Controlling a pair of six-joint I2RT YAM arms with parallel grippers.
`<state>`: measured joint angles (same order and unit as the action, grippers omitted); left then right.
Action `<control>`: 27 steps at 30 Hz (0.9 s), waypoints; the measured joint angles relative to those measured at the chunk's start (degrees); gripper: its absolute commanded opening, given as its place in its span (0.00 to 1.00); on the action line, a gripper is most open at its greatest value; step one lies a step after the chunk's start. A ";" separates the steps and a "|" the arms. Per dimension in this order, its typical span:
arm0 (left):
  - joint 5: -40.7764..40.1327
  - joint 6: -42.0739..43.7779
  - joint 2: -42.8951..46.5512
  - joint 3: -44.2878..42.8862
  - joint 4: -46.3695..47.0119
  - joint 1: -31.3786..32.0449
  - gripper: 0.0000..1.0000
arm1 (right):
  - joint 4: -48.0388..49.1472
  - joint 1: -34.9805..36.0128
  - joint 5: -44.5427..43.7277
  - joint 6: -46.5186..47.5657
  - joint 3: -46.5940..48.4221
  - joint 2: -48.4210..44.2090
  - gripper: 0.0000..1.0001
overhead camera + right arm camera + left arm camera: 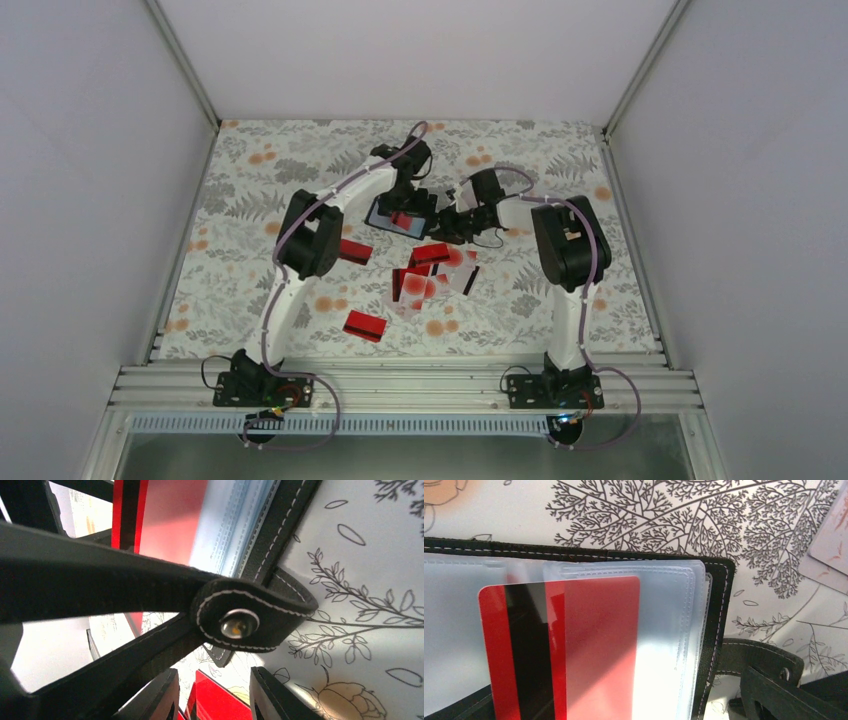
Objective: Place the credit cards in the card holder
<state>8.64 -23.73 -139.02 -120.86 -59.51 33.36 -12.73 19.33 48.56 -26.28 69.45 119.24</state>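
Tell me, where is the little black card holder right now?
The card holder lies open at the far middle of the table in the top view, between the left gripper and right gripper, just beyond the pile of credit cards.

holder (719,605): matt black leather-like cover, pale stitching
pockets (664,630): frosted clear plastic, smooth
card (594,645): glossy red plastic, black stripe
snap (239,624): shiny metal
table (664,515): smooth printed leaf-pattern covering

Both arms (300,270) had white links, bulky black joint housings and black bases (250,385) bolted to a ribbed silver rail (400,385). Thin lilac-grey cables (590,290) looped along each arm, with red wiring near the bases
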 measured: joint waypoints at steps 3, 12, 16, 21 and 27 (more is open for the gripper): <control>-1.27 -0.59 -0.42 -0.81 -0.63 0.26 1.00 | 0.00 0.00 -0.02 0.02 0.00 0.00 0.37; -2.82 -1.09 -0.81 -1.64 -1.31 0.76 1.00 | 0.02 -0.04 -0.13 0.00 -0.61 -0.52 0.37; -2.47 -0.90 -0.72 -1.53 -1.20 1.25 1.00 | -0.04 -0.35 -0.50 0.00 -1.86 -1.57 0.37; 0.31 -0.92 2.05 3.10 1.60 1.16 1.00 | -0.13 -0.81 -0.55 0.00 -2.60 -2.21 0.37; 3.43 0.17 2.78 4.00 1.66 0.31 1.00 | -0.09 -0.90 -0.52 -0.02 -2.67 -2.27 0.37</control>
<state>12.08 -23.55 -136.25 -116.86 -57.84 33.67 -12.82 18.44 48.03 -26.30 66.78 116.97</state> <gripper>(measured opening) 0.998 0.369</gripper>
